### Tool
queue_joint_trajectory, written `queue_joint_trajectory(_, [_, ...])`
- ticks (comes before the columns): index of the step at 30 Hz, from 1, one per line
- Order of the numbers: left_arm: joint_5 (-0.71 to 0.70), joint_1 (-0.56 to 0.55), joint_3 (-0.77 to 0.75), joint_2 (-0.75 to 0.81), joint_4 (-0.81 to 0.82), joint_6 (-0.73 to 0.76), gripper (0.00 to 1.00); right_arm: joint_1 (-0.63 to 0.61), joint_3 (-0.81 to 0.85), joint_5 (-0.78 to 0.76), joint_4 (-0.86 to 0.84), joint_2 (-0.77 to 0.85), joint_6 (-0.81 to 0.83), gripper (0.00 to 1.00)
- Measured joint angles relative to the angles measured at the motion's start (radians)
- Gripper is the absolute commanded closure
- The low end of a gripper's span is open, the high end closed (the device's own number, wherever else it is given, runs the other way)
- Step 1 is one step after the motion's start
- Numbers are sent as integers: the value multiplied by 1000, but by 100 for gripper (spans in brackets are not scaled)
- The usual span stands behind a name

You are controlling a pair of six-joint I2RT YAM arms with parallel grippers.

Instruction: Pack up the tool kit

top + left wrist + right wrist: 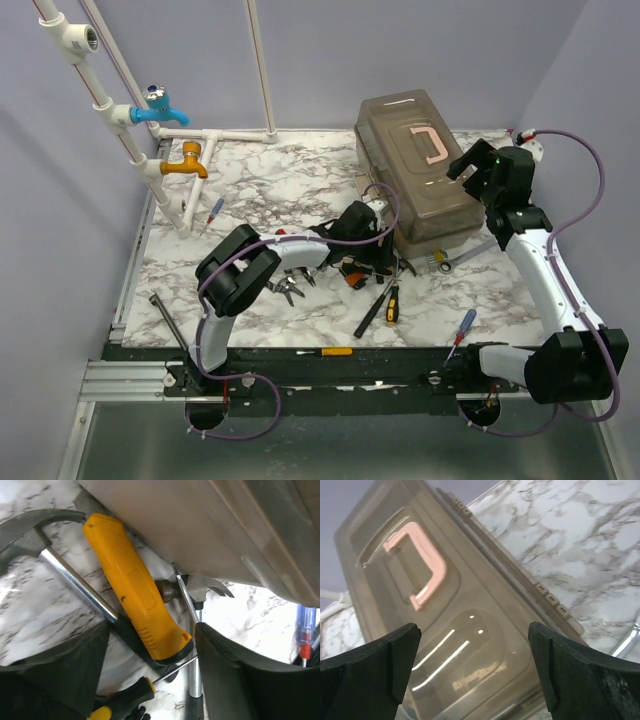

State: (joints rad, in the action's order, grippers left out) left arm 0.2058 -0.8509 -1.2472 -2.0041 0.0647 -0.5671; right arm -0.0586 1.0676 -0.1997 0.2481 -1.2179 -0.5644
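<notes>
The beige-grey toolbox [415,175] stands closed at the back right, its smoky lid [485,645] down and its pink handle [432,145] flat. My right gripper [475,672] is open and empty, hovering beside the lid; it is at the box's right side in the top view [470,172]. My left gripper [150,680] is open and low over loose tools by the box's front left corner [365,258]. Between its fingers lie a yellow-handled tool [135,587], a hammer [75,582] and a black and yellow screwdriver [122,697]. It touches none of them.
A hammer, a screwdriver and a wrench [452,260] lie in front of the box. A blue-handled screwdriver [462,328] lies front right. Another lies by the white pipes [214,209], which carry blue [160,110] and orange [188,162] taps. A metal rod [170,318] lies front left.
</notes>
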Motion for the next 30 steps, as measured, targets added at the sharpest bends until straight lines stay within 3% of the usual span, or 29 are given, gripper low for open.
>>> queue_joint_trajectory(6, [68, -13, 8, -30, 73, -31, 44, 21, 2, 117, -84, -46, -9, 0])
queue_joint_trajectory(9, [70, -35, 14, -32, 87, -58, 47, 29, 3, 156, -129, -71, -13, 5])
queue_joint_trajectory(20, [68, -140, 21, -38, 102, -132, 47, 52, -46, 290, -359, -146, -50, 10])
queue_joint_trajectory(26, [73, -186, 24, -37, 107, -137, 43, 34, -74, 329, -430, -149, -71, 11])
queue_joint_trajectory(30, [66, -192, 106, 35, 100, -134, 37, -66, -123, 430, -417, -84, -118, 9])
